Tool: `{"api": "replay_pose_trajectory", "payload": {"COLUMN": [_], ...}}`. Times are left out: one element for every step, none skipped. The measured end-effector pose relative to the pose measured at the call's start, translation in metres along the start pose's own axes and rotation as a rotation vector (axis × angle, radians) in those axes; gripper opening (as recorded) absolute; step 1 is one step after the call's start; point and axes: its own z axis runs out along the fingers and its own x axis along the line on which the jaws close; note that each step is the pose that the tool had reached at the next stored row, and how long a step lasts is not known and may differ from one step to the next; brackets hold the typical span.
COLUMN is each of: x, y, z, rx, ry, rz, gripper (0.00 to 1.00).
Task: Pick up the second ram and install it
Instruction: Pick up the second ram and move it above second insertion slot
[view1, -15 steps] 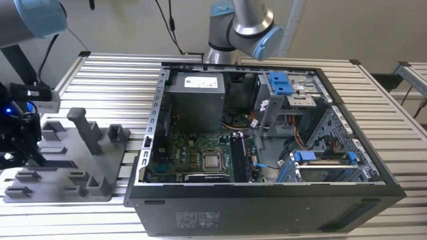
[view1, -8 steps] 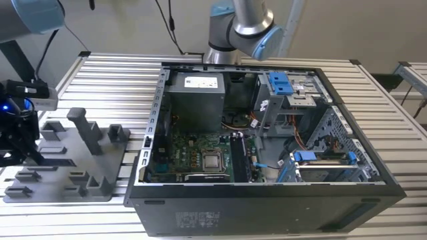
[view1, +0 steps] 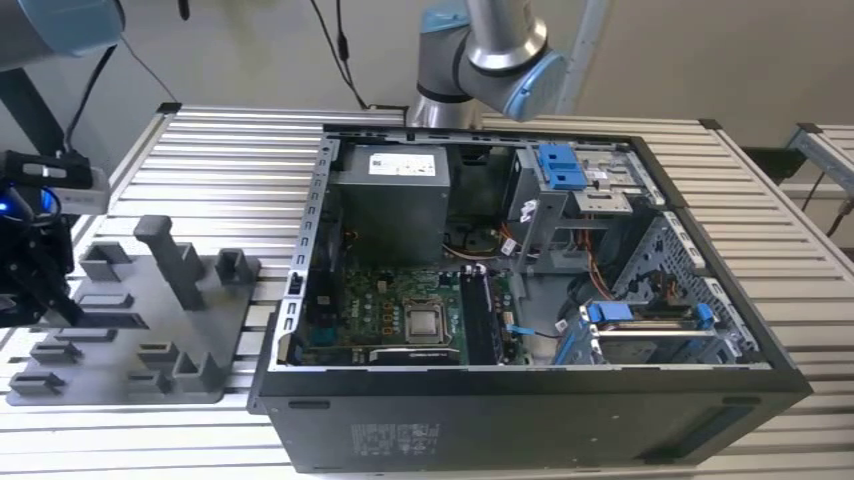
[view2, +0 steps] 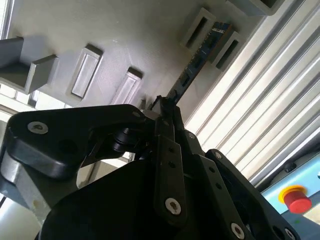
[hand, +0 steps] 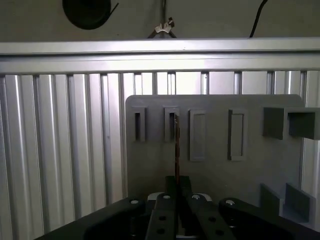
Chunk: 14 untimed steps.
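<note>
Claw: the black claw (view2: 164, 107) is seen pinched on the near end of the second ram (view2: 197, 57), with its fingers drawn close on either side of the board.
Second ram: a thin dark bluish-green board is held at one end and runs straight out ahead of the claw. In the first wrist view it is seen edge-on as a slim dark strip (hand: 176, 145) rising from between the fingertips of the claw (hand: 177, 186).
Far end of the ram: it is seen between two grey blocks (view2: 199, 26) of the tray, ahead of the claw. Whether it is seated there or lifted clear cannot be told.
Tray: the grey plastic tray (hand: 215, 175) lies directly beneath and ahead of the claw, with slotted blocks ranged to both sides of the ram.
Table: the tray is carried on a ribbed metal table (view1: 200, 170), which is seen beyond the tray in both wrist views.
Exterior view: the claw (view1: 54, 300) is shown low over the tray (view1: 134, 385).
Computer case: an open black case (view1: 534, 420) stands well apart from the claw, beside the tray, with a green motherboard (view1: 387, 300) laid flat inside.
Arm: the arm's grey and blue joint (view1: 481, 50) is seen behind the case.
</note>
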Motion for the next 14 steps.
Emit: {"api": "replay_pose_trajectory", "payload": {"x": [0.0000,0.0000,0.0000,-0.0001,-0.0001,-0.0001,-0.0001,-0.0001,-0.0001,-0.0001,-0.0001,-0.0001,-0.0001,-0.0001], "y": [0.0000,0.0000,0.0001,0.0001,0.0002,0.0002,0.0003,0.0004,0.0004,0.0005,0.0006,0.0007,0.0008,0.0009], "z": [-0.0011,-0.0023,-0.0031,-0.0039,-0.0045,-0.0051,-0.0057,-0.0062,-0.0067,-0.0071,-0.0075,-0.0078,-0.0081,-0.0084], "rx": [0.0000,-0.0001,0.0000,0.0000,0.0000,0.0001,0.0001,0.0001,0.0002,0.0003,0.0003,0.0004,0.0005,0.0006], "ry": [0.0000,0.0001,0.0000,0.0000,0.0000,0.0000,0.0000,0.0000,0.0000,0.0000,0.0000,0.0000,-0.0001,-0.0001], "rz": [0.000,0.000,0.000,0.000,0.000,0.000,0.000,0.000,0.000,0.000,0.000,0.000,0.000,0.000], "gripper": [0.14,0.14,0.14,0.14,0.14,0.14,0.14,0.14,0.14,0.14,0.14,0.14,0.14,0.14]}}
